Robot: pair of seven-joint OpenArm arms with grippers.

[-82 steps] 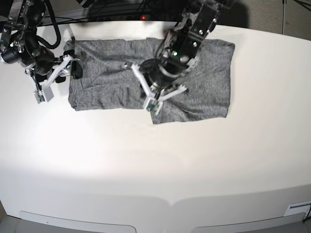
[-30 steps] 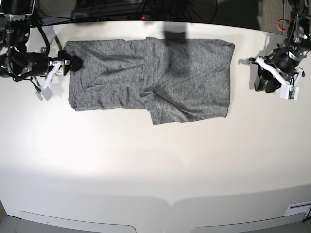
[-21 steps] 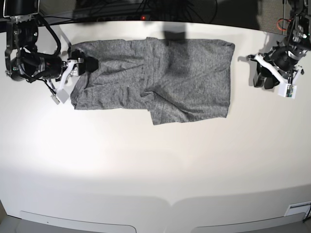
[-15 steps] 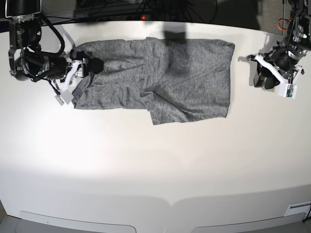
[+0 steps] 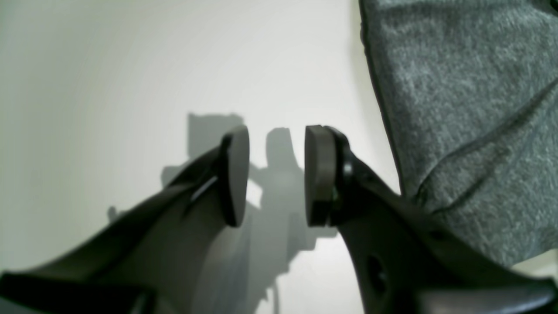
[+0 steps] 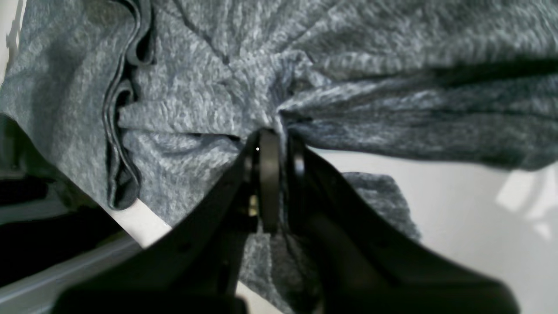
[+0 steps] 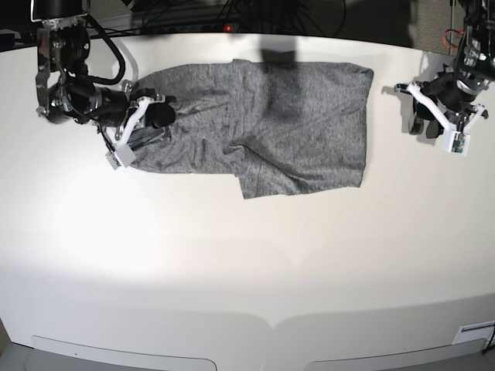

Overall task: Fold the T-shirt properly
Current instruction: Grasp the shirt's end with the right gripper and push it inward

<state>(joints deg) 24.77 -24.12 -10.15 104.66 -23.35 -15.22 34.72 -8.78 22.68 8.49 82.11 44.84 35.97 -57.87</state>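
The heather-grey T-shirt [image 7: 294, 124] lies spread across the far part of the white table [image 7: 232, 270]. My right gripper [image 7: 160, 114], on the left of the base view, is shut on the shirt's left edge and holds it bunched and drawn in over the rest of the cloth. In the right wrist view the pads [image 6: 268, 174] pinch a gathered fold of the shirt [image 6: 348, 65]. My left gripper [image 7: 421, 122] hovers to the right of the shirt, open and empty. In the left wrist view the gripper [image 5: 274, 174] is above bare table, with the shirt's edge [image 5: 457, 109] just to its right.
Dark cables and equipment [image 7: 232, 15] run along the table's back edge. The table's rounded front edge [image 7: 271, 328] is near the bottom of the base view. A folded flap of the shirt [image 7: 298, 178] juts toward the front.
My right gripper has moved rightward with the shirt's left edge, pulling that side in over the cloth. My left gripper has moved from over the shirt to the right of it, and opened.
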